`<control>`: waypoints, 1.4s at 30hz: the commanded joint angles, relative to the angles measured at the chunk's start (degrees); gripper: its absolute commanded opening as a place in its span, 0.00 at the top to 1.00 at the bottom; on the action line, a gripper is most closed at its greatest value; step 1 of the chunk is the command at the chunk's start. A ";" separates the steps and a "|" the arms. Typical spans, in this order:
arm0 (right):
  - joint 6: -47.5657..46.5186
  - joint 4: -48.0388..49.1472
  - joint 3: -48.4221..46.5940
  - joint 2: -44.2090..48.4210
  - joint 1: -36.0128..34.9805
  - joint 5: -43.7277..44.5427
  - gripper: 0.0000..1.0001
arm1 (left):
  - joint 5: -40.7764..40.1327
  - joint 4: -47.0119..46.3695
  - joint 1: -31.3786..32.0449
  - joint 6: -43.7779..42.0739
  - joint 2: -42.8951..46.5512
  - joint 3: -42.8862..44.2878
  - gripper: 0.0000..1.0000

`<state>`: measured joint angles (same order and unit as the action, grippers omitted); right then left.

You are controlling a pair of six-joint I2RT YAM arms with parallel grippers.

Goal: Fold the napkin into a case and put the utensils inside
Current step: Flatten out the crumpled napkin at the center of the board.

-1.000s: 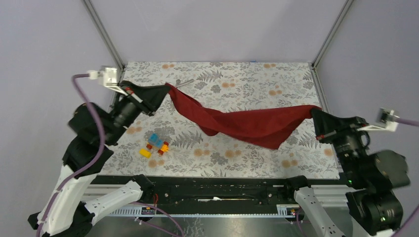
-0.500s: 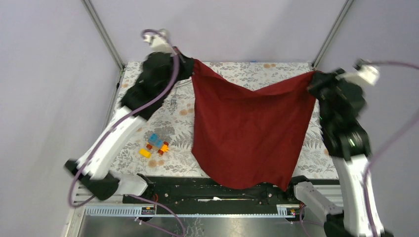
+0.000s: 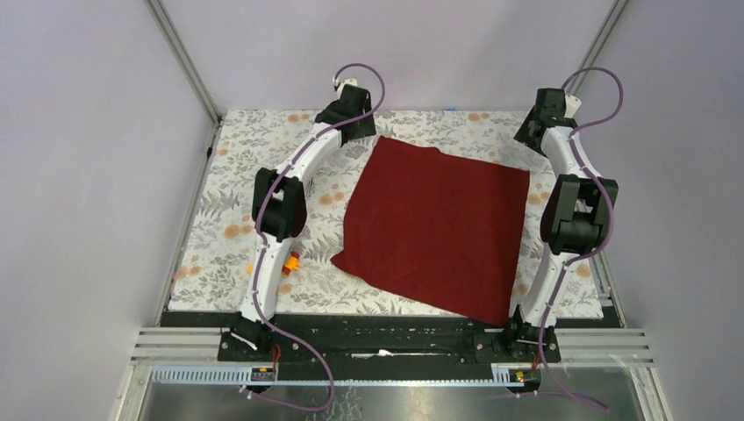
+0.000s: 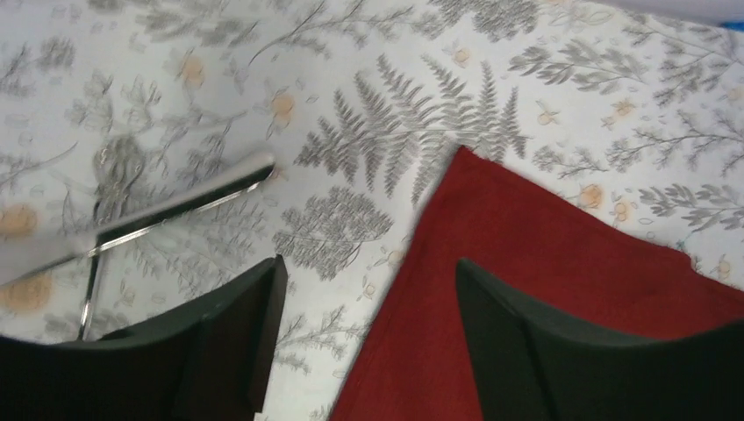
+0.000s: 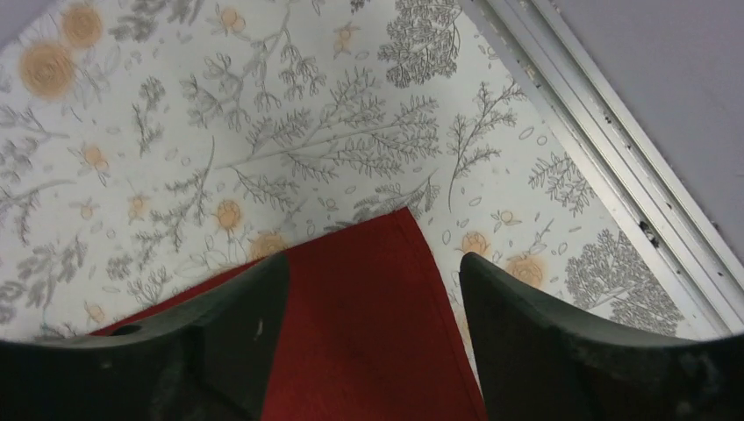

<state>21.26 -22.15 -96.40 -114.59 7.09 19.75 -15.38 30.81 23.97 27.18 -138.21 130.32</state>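
Left pincer (image 4: 367, 298) and right pincer (image 5: 373, 289) are hanging open over far corners of the napkin (image 3: 434, 228), where gripping both evenly is likely keeping the coming fold square.

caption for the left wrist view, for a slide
Left gripper open above a corner of the napkin, with the utensils lying to one side on the floral table.

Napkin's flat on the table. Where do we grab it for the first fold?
Likely the two far corners, pinched from above: the napkin lies spread flat, so only corners and edges give a lip. The left claw and right claw hang open right at them.
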 commanded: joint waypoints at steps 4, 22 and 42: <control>-2.97 -13.25 -1.68 6.50 -0.95 -13.52 0.16 | 4.88 -6.96 -0.46 -1.95 24.83 -20.14 0.01; 0.28 4.60 27.78 12.20 -2.39 -22.77 0.00 | 34.41 -42.48 6.81 13.45 34.48 -65.17 0.01; -1.58 4.72 6.87 -12.36 -0.61 -23.50 0.00 | 27.69 -46.68 4.23 23.58 14.65 -55.09 0.01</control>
<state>20.78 -13.80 -83.59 -119.44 5.85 -3.70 13.28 -14.83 30.20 48.27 -119.07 71.68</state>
